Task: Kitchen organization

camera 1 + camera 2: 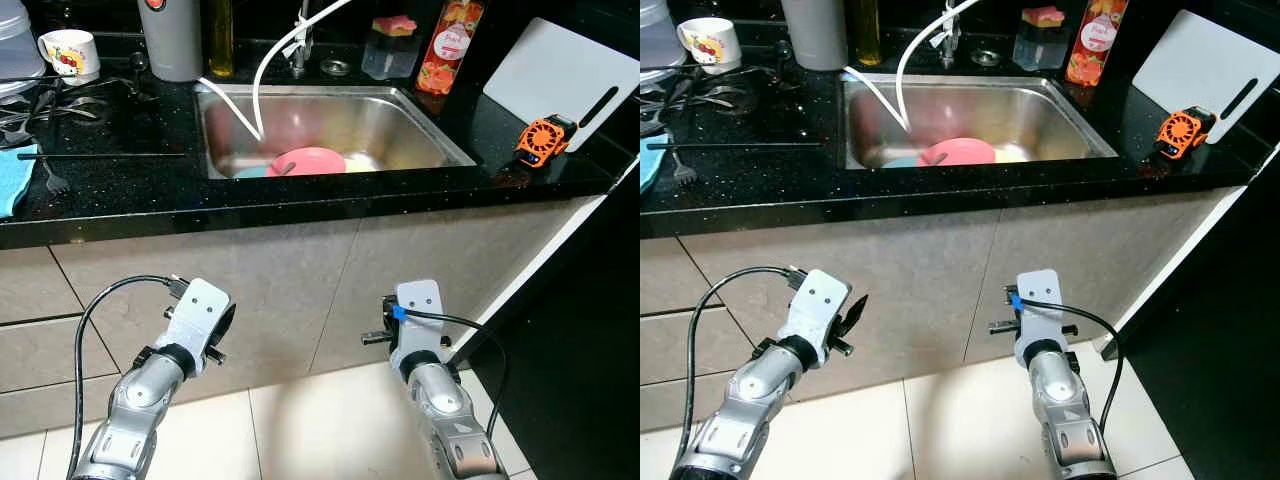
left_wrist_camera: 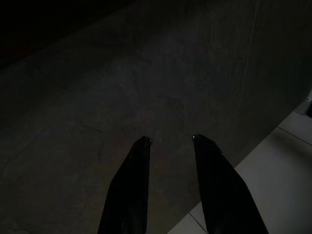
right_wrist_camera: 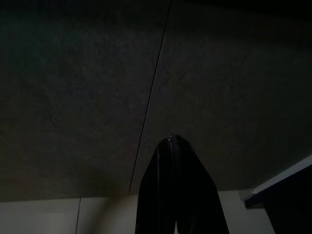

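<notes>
Two grippers are being held low in the lower frame, facing the cabinet front point(image 1: 300, 290) beneath the countertop point(image 1: 120, 195). The left gripper point(image 2: 168, 141) is being kept apart, empty; the right gripper point(image 3: 173, 139) is being kept together, empty. Pink plate point(image 1: 305, 161) is lying in the sink point(image 1: 430, 130), upper centre. Raising either arm carelessly is risking a strike against the counter edge, or a snag on the white hose point(image 1: 262, 75).

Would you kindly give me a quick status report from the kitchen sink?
Left hand open, right hand shut, both low before the cabinet. Pink plate in the sink, untouched. White hose hangs over it.
</notes>
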{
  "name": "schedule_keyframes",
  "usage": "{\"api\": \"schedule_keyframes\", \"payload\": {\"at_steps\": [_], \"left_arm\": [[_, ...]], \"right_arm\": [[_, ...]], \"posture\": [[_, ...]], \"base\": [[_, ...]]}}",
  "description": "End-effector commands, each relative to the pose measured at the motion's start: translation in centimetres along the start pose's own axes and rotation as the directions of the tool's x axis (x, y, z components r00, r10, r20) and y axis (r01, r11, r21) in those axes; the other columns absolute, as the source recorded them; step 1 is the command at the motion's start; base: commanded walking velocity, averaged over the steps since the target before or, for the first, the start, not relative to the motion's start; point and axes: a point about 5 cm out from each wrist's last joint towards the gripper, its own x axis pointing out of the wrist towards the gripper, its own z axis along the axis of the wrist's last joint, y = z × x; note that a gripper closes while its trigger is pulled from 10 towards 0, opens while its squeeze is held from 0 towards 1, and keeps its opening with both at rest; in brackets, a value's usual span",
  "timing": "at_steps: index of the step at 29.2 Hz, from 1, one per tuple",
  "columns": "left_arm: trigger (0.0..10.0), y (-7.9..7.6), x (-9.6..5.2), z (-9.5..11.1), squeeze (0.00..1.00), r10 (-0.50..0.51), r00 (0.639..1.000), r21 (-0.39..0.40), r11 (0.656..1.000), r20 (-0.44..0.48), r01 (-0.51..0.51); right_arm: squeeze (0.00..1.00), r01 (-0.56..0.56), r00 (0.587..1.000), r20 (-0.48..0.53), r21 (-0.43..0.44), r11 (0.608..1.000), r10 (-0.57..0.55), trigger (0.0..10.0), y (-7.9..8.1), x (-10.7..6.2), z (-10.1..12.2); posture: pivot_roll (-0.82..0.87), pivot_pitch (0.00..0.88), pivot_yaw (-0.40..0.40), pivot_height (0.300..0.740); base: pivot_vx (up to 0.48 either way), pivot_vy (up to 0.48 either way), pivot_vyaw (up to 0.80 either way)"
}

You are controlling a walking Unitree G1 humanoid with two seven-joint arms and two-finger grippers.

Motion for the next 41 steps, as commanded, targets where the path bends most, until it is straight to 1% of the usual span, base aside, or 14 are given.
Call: {"api": "schedule_keyframes", "payload": {"at_steps": [1,41], "left_arm": [[10.0,-0.4,0.16,-0.08,0.0,-0.02,1.0,0.001,1.0,-0.001,0.02],[10.0,-0.29,0.19,0.0,0.0,-0.019,1.0,0.002,1.0,0.0,0.019]], "right_arm": [[0.0,0.011,1.0,-0.018,0.006,1.0,-0.011,10.0,-0.25,0.0,-0.43],[0.0,0.019,1.0,-0.019,0.016,1.0,-0.019,10.0,-0.36,0.04,-0.35]], "posture": [[0.19,0.048,-0.081,0.74],[0.19,0.06,-0.078,0.74]], "base": [[0.0,0.0,0.0],[0.0,0.0,0.0]]}}
